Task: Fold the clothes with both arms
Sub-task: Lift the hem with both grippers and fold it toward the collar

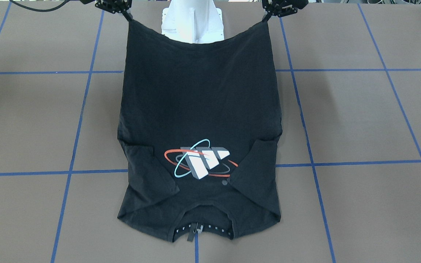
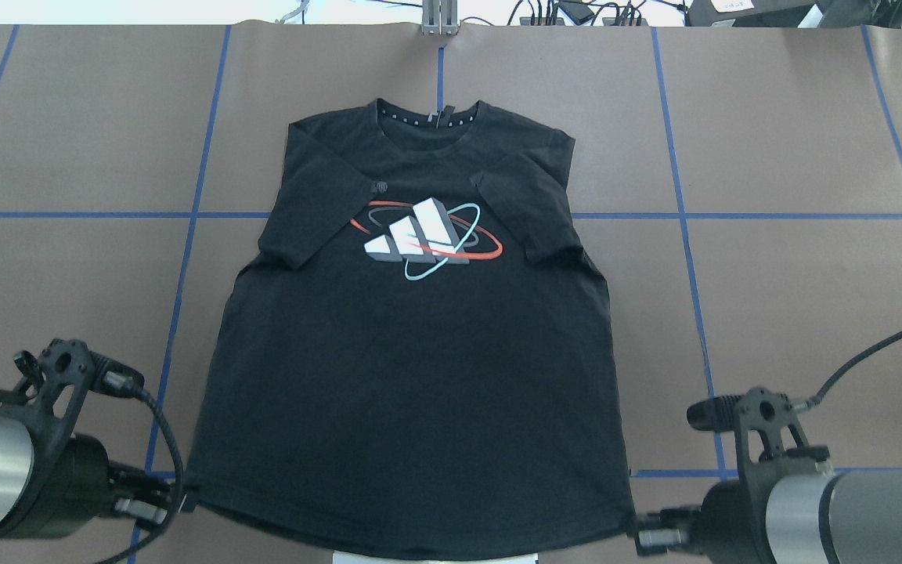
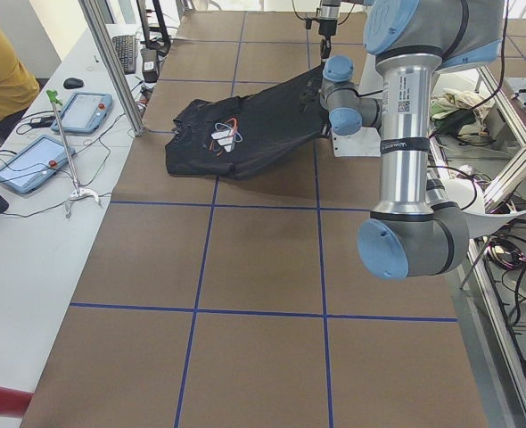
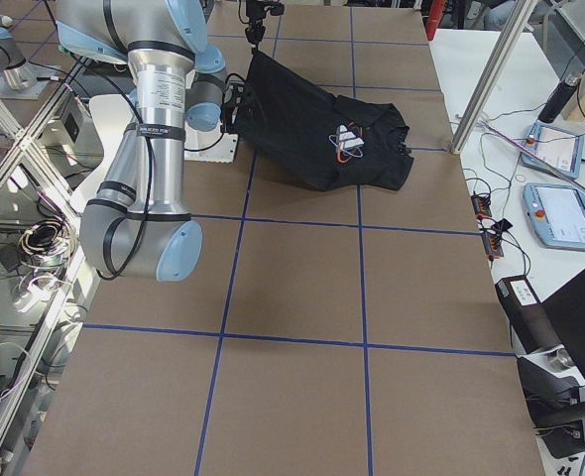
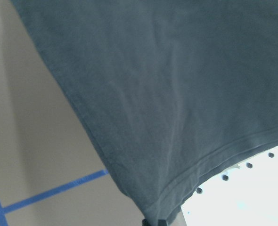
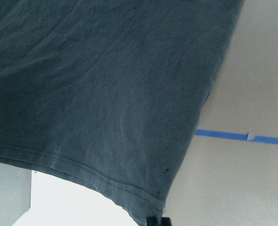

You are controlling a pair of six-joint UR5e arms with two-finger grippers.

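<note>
Mid-fold, I'd say: black T-shirt (image 2: 412, 352) lies mid table (image 2: 795, 298), print up, sleeves tucked in over the chest, collar end flat. Left gripper (image 2: 187, 498) and right gripper (image 2: 633, 537) are each clamped on a hem corner, holding that end raised. Thin limp knit, stitched hem sagging between the pinches; the next move likely needs both carrying the hem toward the collar at matched height so it lays square.

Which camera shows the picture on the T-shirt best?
The overhead exterior view: the printed logo on the T-shirt sits upright, large and uncovered. Front-facing shows it upside down; side views, tiny; wrist views, only plain fabric.
</note>
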